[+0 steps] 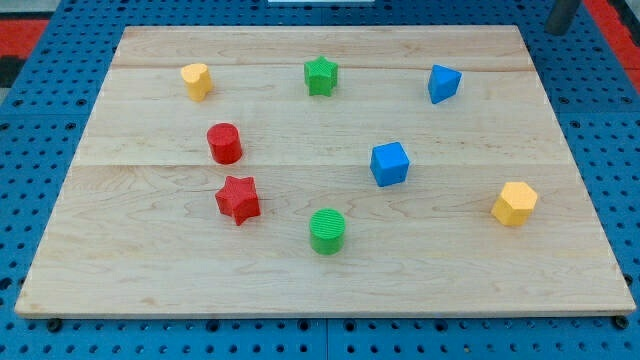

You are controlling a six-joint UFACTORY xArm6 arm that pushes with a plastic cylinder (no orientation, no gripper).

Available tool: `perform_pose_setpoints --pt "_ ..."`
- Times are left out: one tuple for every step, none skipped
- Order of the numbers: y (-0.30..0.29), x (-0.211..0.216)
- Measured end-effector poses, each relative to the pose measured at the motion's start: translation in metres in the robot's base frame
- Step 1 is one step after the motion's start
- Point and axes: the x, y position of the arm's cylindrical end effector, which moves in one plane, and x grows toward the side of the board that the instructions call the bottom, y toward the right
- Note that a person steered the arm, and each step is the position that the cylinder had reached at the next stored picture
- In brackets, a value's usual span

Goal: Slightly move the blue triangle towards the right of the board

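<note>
And here is the wooden board [560, 250], pale planks on a blue pegboard surface [40, 120], with eight blocks scattered across it. The one that matters, the blue triangle [444, 83], sits in the upper right of the frame: a bright blue wedge, one flat face turned toward the camera, pointed corner aimed down and to the view's left, standing free with nothing touching it. Well below it, near the middle, is the blue cube [390, 164]. Up along the view's top sits the green star [320, 75], with the yellow heart-like block [196, 80] off in the upper left. Down the left side come the red cylinder [224, 143] and, just beneath it, the red star [238, 199]. The green cylinder [327, 231] holds the lower centre, and the yellow hexagon [514, 203] waits at the right. A dark rod [562, 14] pokes in at the top right corner, off the board; my tip's very end cannot be made out, and it grasps nothing, well apart from the triangle.
</note>
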Motion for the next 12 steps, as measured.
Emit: perform_pose_setpoints --pt "0.002 -0.002" --pt "-0.002 -0.011" --pt "-0.048 0.0" --pt "-0.104 0.032" --pt "-0.119 0.043" --pt "-0.096 0.097" --pt "-0.137 0.143" --pt "-0.196 0.164" --pt "-0.215 0.139" --pt "-0.214 0.111" --pt "-0.193 0.098" --pt "-0.195 0.122"
